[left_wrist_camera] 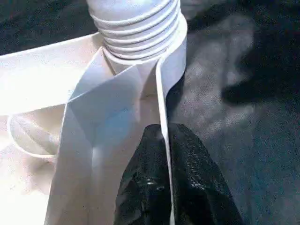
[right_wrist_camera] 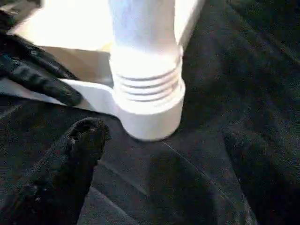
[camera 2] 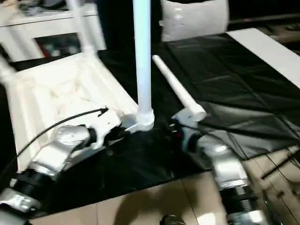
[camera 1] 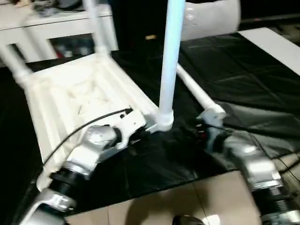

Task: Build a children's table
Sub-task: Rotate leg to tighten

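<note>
The table top lies upside down on the black sheet, ribbed underside up, off to my left front; 3 legs stand in its corner sockets: 1 at the near corner, upright, w/ its threaded collar seated in the round socket, & 2 more at the far corners.

My left gripper is at the near edge of the top, just beside that near socket; its 2 black fingers are pinched on the thin white rim wall, 1 finger each side, so it's clamped on the table top.

The 4th leg lies loose on the sheet, slanting away from me, thick end nearest my right wrist; it's just to the right of the standing leg, apart from it.

My right gripper sits low on the sheet facing the near socket; 1 black finger shows blunt & close, the other is a dark blur against the sheet on the far side of the frame, w/ a wide gap between them, so it's spread & holds nothing; the socket is near but not touched.

Behind: a white cabinet at far left, a grey cushion at the far edge of the sheet, a white board at far right; bare floor near me.
</note>
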Tool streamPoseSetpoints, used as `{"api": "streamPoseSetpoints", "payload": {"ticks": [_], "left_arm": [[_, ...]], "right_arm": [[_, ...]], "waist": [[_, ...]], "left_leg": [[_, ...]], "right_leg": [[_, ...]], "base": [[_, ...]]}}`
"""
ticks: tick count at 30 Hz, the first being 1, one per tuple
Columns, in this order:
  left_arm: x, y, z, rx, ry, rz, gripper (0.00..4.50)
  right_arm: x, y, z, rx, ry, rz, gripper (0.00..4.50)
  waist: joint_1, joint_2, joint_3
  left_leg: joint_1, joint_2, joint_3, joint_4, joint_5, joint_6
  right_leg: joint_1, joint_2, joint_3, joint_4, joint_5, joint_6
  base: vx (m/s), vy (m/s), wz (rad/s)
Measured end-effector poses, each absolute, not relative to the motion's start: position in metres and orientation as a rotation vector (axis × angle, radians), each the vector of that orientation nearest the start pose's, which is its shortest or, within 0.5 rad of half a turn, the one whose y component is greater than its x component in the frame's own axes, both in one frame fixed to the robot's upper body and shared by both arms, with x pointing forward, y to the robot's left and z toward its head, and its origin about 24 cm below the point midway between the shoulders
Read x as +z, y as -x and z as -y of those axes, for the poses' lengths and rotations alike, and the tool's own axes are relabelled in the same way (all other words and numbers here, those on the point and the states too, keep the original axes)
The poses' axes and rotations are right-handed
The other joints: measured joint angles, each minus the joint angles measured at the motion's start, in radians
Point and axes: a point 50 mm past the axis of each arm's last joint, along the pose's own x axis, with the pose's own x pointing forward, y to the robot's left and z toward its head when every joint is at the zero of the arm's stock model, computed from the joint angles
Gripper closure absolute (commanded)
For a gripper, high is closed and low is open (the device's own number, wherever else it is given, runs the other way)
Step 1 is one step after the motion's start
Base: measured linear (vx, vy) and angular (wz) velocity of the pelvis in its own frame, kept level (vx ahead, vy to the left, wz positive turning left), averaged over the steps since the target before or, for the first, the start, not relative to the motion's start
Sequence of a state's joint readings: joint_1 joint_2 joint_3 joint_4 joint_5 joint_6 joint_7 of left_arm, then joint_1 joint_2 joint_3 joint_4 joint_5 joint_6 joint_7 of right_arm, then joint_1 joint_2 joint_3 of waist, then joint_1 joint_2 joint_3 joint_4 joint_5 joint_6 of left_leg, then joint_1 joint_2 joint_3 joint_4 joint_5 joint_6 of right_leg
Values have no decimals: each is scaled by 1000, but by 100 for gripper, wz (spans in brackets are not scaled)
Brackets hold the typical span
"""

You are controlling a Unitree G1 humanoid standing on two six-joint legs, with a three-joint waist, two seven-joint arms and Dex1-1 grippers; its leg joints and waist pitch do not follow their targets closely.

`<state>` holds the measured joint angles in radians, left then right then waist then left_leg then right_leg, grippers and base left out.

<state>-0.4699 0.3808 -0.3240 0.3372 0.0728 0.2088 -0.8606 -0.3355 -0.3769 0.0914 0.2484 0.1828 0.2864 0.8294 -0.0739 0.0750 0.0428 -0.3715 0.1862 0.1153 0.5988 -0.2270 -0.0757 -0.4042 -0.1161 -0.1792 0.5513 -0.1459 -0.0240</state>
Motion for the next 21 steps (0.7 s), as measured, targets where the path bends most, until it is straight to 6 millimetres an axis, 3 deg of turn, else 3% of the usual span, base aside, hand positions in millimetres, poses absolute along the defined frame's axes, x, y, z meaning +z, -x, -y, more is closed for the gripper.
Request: {"api": "streamPoseSetpoints", "payload": {"ticks": [5,11,13,17,19,21], "left_arm": [[49,-304,-133,-1149,-559,-369,450],[49,-298,-132,-1257,-591,-359,450],[48,-296,-131,-1285,-594,-361,450],[47,-294,-127,-1316,-597,-359,450],[47,-294,-127,-1322,-599,-358,450],[47,-294,-127,-1325,-599,-358,450]], "right_arm": [[73,-302,168,1020,226,-257,5],[72,-303,159,1164,231,-276,5],[72,-306,157,1195,230,-285,39],[68,-308,154,1245,227,-309,42],[66,-310,151,1256,215,-310,83],[66,-311,150,1264,211,-308,83]], "waist": [[36,-4,0],[81,-5,0],[89,-5,-1],[105,-6,-1],[109,-6,-1],[110,-6,-1]], "left_leg": [[7,2,8,3,0,0],[11,4,16,3,0,0],[14,4,21,3,0,0],[20,4,29,3,-1,1],[22,4,31,4,-1,0],[23,4,32,4,0,0]], "right_leg": [[0,1,7,8,-1,-1],[0,3,12,11,0,-3],[0,3,16,12,0,-3],[0,3,23,15,0,-3],[-1,3,26,18,0,-3],[-1,3,26,20,0,-3]], "base": [[0,0,0],[0,0,0],[0,0,0],[0,0,0],[0,0,0],[0,0,0]]}}
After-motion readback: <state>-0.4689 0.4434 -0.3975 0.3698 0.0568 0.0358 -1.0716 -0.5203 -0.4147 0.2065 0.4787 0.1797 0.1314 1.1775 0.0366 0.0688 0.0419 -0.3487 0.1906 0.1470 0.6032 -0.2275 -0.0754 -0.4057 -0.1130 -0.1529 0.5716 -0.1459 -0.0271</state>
